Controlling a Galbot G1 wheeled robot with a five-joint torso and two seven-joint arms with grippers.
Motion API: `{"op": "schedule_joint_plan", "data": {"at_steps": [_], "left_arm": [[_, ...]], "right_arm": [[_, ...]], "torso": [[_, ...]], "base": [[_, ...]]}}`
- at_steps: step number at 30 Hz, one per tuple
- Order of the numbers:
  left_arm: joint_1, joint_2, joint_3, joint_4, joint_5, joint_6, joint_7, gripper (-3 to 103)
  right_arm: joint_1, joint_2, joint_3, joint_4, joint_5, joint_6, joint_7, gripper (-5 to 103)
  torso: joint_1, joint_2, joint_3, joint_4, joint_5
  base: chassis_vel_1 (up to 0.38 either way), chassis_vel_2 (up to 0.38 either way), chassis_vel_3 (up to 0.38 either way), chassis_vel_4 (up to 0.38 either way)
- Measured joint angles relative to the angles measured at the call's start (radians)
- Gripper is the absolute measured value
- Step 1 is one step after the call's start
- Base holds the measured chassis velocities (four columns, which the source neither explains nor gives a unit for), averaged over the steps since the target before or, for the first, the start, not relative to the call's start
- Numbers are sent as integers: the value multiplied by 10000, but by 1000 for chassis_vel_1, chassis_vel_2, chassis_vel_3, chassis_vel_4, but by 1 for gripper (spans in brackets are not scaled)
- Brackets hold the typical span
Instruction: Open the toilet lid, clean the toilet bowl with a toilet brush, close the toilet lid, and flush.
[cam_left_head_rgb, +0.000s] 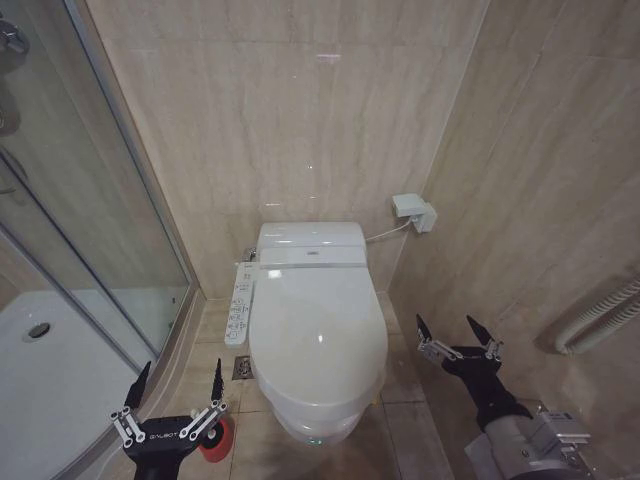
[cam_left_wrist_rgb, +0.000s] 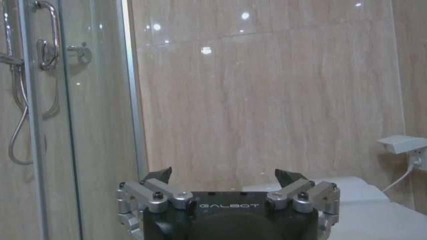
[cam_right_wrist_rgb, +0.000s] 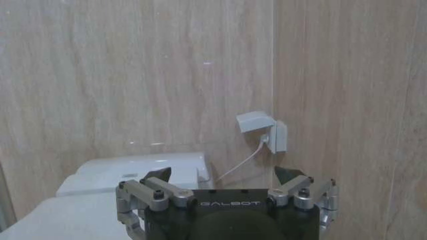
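Toilet lid (cam_left_head_rgb: 318, 325) down; L hand (cam_left_head_rgb: 178, 384), R hand (cam_left_head_rgb: 458, 335) both spread, empty.

beige tile walls (cam_left_head_rgb: 300, 120), glass shower enclosure (cam_left_head_rgb: 90, 230) left.

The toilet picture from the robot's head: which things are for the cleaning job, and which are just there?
For the job:
toilet lid, shut over the bowl
red cup holder, on the floor behind the left gripper
left gripper and right gripper, both open, either side of the toilet

Just there:
button panel
wall socket box
shower tray
floor drain
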Motion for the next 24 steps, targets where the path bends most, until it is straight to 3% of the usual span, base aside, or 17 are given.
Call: {"op": "schedule_joint_plan", "data": {"at_steps": [24], "left_arm": [[0,0,-1,0,0,0,0,100]], "right_arm": [[0,0,-1,0,0,0,0,100]], "torso": [[0,0,0,0,0]], "base": [[0,0,0,0]]}}
